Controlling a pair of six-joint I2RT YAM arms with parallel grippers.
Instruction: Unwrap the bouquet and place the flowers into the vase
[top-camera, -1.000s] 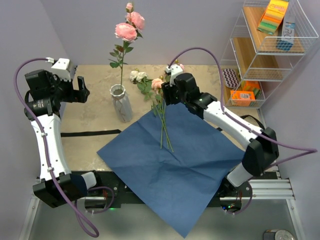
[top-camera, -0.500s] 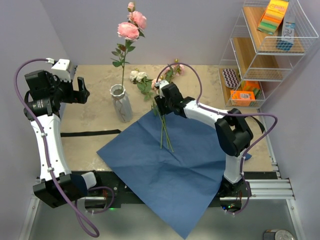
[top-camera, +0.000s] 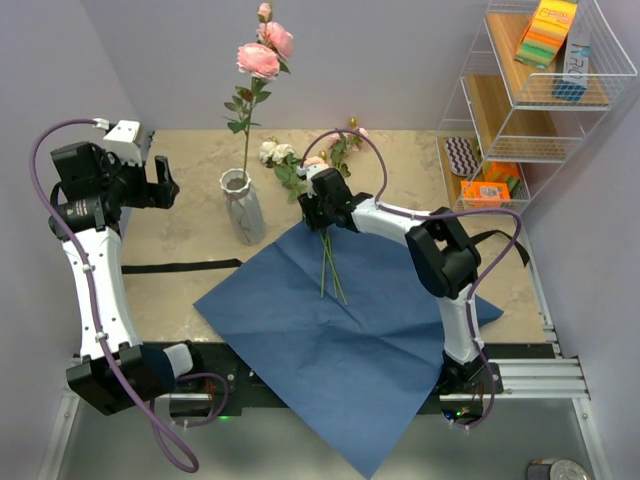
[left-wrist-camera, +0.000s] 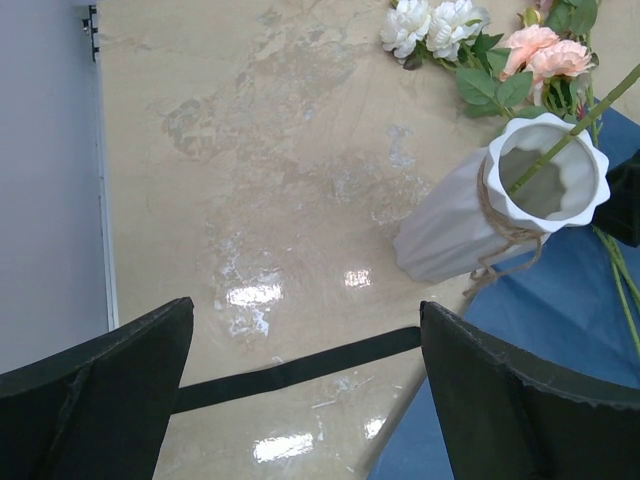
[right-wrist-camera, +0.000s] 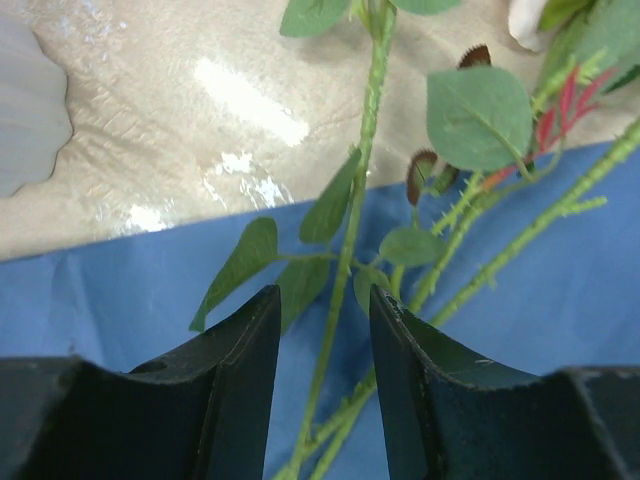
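Left end effector (top-camera: 163, 183): jaws spread wide, empty, raised over the desk (top-camera: 190, 225).
Vase (top-camera: 243, 212): upright, right of the left end effector and well apart; one pink rose (top-camera: 257, 60) stands in it.
Flowers (top-camera: 327, 262): loose stems lying on the opened blue paper (top-camera: 340, 330), beneath the right end effector (right-wrist-camera: 325, 305).
Right end effector: low over those stems, jaws partly apart astride one green stem (right-wrist-camera: 345, 250), gap either side.

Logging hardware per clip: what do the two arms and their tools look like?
Both the left arm and right arm have white links with black joints, each trailing a loose purple cable. The left tool and right tool have plain black, flat fingers. No markings are readable.
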